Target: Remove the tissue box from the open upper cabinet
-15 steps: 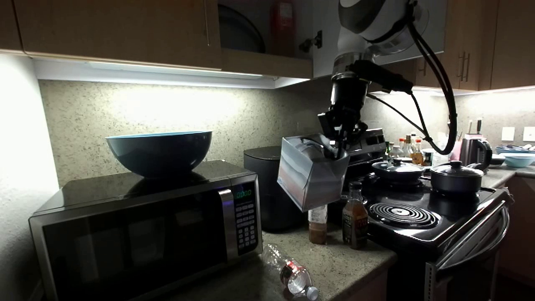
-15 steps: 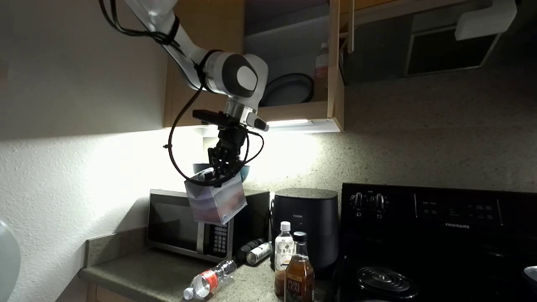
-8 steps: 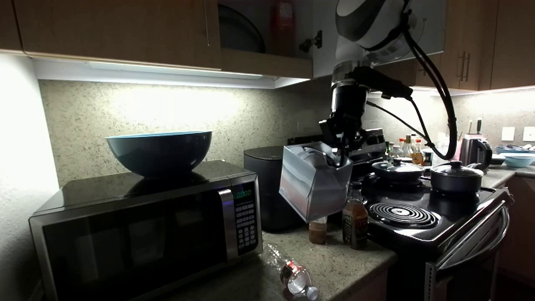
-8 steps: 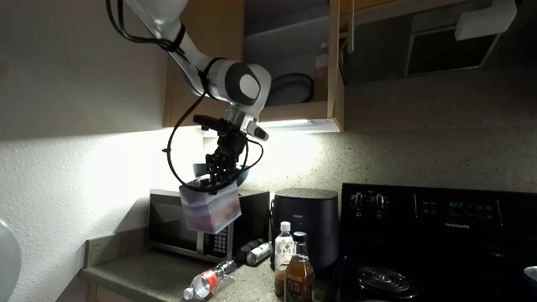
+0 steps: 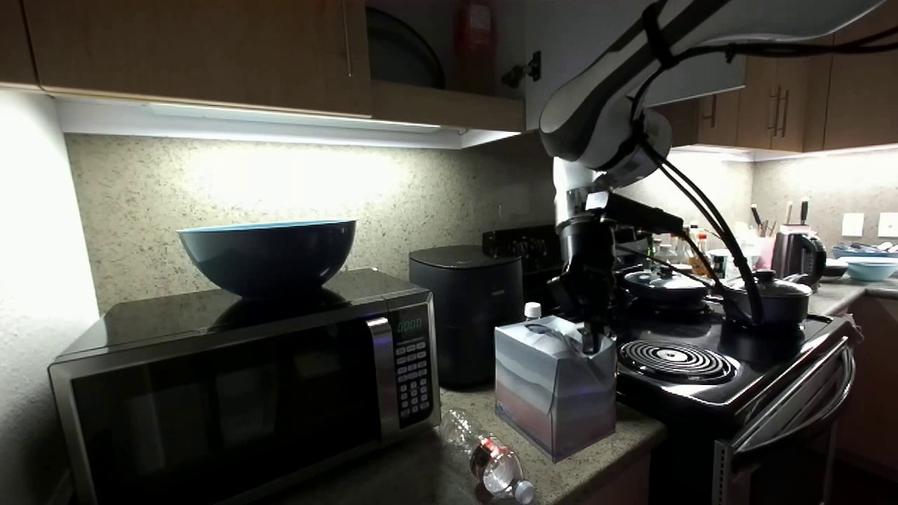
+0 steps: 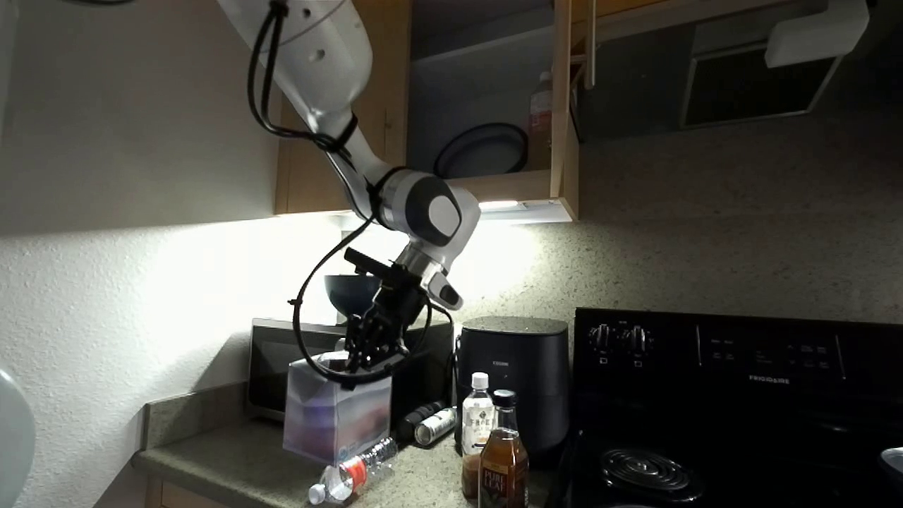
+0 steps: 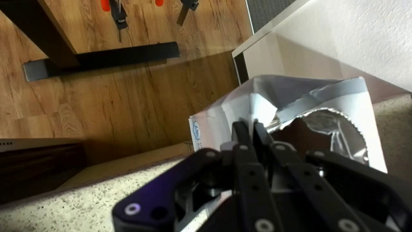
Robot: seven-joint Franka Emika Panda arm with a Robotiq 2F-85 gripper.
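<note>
The pale grey tissue box (image 5: 554, 400), with faint printed bands, is upright at counter height near the counter's front edge. Its base looks level and on or very near the counter. It also shows in an exterior view (image 6: 337, 416). My gripper (image 5: 593, 342) comes down from above, tilted. In the wrist view my gripper (image 7: 248, 129) is shut on the top edge of the tissue box (image 7: 215, 120), one finger inside the torn opening and one outside. The open upper cabinet (image 6: 494, 186) is above and behind, holding a dark round pan (image 6: 483, 152) and a reddish bottle (image 6: 541, 116).
A clear plastic bottle (image 5: 491, 463) lies beside the box. Two upright bottles (image 6: 503, 458) (image 6: 478, 423) stand near a black air fryer (image 6: 513, 381). A microwave (image 5: 231, 400) carries a blue bowl (image 5: 270, 259). The stove (image 5: 673, 361) is alongside.
My gripper has lowered the tissue box from mid-air to counter height. The box was tilted and now stands upright. The grip on its top edge stays shut.
</note>
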